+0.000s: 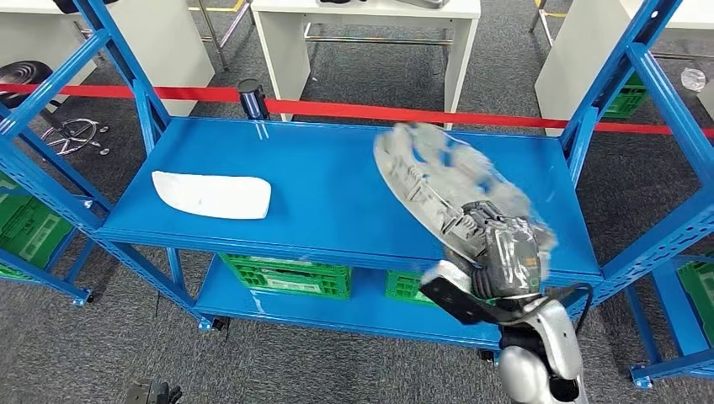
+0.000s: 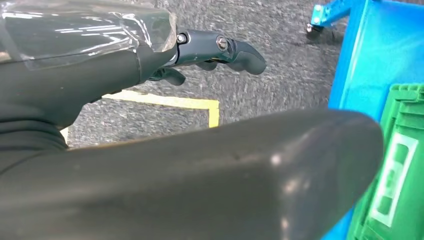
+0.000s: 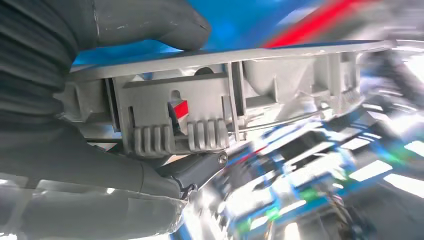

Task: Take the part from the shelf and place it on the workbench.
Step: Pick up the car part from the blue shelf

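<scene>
A large grey round part (image 1: pixel 438 181) with ribbed clips on its underside is lifted and tilted above the right half of the blue shelf (image 1: pixel 328 194). My right hand (image 1: pixel 497 252) grips its near edge. In the right wrist view the thumb (image 3: pixel 150 22) presses on the part's rim (image 3: pixel 210 95) and darker fingers hold it from the other side. A white flat part (image 1: pixel 212 194) lies on the left of the shelf. My left hand (image 2: pixel 215 50) hangs by the shelf's side over the carpet with its fingers apart and nothing in it.
Blue uprights (image 1: pixel 627 93) frame the shelf on both sides. Green crates (image 1: pixel 286 276) stand on the lower level. A red tape barrier (image 1: pixel 362 109) runs behind the shelf, with white tables (image 1: pixel 370 34) beyond it. A yellow floor line (image 2: pixel 170 101) marks the carpet.
</scene>
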Robot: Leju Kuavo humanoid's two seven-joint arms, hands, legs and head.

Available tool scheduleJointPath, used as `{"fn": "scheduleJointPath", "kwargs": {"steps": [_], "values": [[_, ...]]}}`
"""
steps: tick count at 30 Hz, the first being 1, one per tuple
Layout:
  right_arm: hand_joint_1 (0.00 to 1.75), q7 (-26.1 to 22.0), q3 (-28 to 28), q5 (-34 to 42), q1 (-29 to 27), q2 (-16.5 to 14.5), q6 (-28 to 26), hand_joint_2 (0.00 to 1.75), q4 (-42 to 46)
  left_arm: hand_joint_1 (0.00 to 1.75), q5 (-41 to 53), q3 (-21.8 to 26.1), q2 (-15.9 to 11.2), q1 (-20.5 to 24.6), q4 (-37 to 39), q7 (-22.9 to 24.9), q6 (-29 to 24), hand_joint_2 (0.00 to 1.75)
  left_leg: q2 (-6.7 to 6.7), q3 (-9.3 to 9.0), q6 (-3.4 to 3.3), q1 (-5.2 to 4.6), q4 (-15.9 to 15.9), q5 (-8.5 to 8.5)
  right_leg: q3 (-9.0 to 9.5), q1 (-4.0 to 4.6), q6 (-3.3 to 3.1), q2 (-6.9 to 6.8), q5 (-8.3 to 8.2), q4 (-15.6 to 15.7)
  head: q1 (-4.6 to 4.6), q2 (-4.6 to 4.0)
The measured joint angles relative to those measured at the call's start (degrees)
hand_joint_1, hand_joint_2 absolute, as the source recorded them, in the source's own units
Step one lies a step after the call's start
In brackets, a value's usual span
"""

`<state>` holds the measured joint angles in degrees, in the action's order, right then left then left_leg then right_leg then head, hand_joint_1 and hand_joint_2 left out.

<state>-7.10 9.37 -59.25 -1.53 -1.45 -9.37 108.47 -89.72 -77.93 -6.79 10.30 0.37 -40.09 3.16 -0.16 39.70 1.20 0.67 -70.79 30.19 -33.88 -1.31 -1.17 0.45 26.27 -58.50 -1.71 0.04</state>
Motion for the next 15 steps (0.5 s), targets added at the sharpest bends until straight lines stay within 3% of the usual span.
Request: {"fn": "scheduleJointPath", "kwargs": {"steps": [2,4,8,9,11,13,14,15], "values": [[1.5,-3.76,-0.05,12.12,-0.06,-0.57,1.44,1.75,1.81,0.0,0.0,0.55,-0.25,0.32,0.0,0.0,0.59,0.0,0.02,-3.94,-0.66,-0.21,8.13,-3.56,0.14,0.13,0.06,0.28,0.01,0.03,0.02,0.0],[1.5,-6.64,0.0,22.15,0.05,-0.96,3.92,1.75,3.43,0.0,0.0,1.02,-0.59,0.79,0.0,0.0,1.13,0.0,0.05,-6.03,-1.23,-0.59,12.55,-4.48,0.01,0.28,0.28,0.31,-0.03,0.05,0.03,0.0],[1.5,-11.22,0.27,41.39,0.54,-0.46,11.44,1.75,5.83,0.0,0.0,1.54,-1.16,1.13,0.0,-0.02,2.4,0.0,0.05,-6.72,-2.05,-0.65,14.0,-4.83,-0.71,0.27,1.16,0.07,0.49,-0.73,0.1,0.0],[1.5,-12.27,0.57,46.11,0.88,-0.14,13.79,1.75,6.38,0.0,0.0,1.73,-1.25,1.24,0.0,-0.02,2.68,0.0,0.08,-6.95,-2.33,-0.55,14.42,-5.13,-1.66,0.3,1.08,0.02,1.53,-2.66,0.14,0.0],[1.5,-13.84,1.51,55.16,1.68,0.69,19.02,1.75,7.3,0.0,0.0,2.07,-1.34,1.5,0.0,-0.02,3.12,0.0,0.12,-6.97,-2.63,-0.53,14.67,-5.37,-5.04,0.32,0.65,-0.02,4.64,-9.86,0.19,0.0],[1.5,-14.59,2.67,63.92,2.24,1.77,24.61,1.75,7.8,0.0,0.0,2.21,-1.37,1.59,0.0,-0.02,3.46,0.0,0.09,-6.96,-2.68,-0.57,14.64,-5.35,-7.9,0.29,0.8,-0.03,6.41,-15.95,0.19,0.0],[1.5,-14.76,3.35,67.68,2.45,2.39,27.13,1.75,7.98,0.0,0.0,2.25,-1.39,1.59,0.0,-0.02,3.58,0.0,0.04,-6.99,-2.67,-0.55,14.6,-5.32,-7.98,0.24,1.18,-0.04,6.03,-16.05,0.19,0.0],[1.5,-14.85,4.04,70.42,2.69,2.95,29.0,1.75,8.18,0.0,0.0,2.29,-1.42,1.59,0.0,-0.02,3.67,0.0,-0.02,-7.01,-2.61,-0.52,14.52,-5.28,-6.93,0.17,1.67,-0.08,4.81,-13.75,0.19,0.0]]}}
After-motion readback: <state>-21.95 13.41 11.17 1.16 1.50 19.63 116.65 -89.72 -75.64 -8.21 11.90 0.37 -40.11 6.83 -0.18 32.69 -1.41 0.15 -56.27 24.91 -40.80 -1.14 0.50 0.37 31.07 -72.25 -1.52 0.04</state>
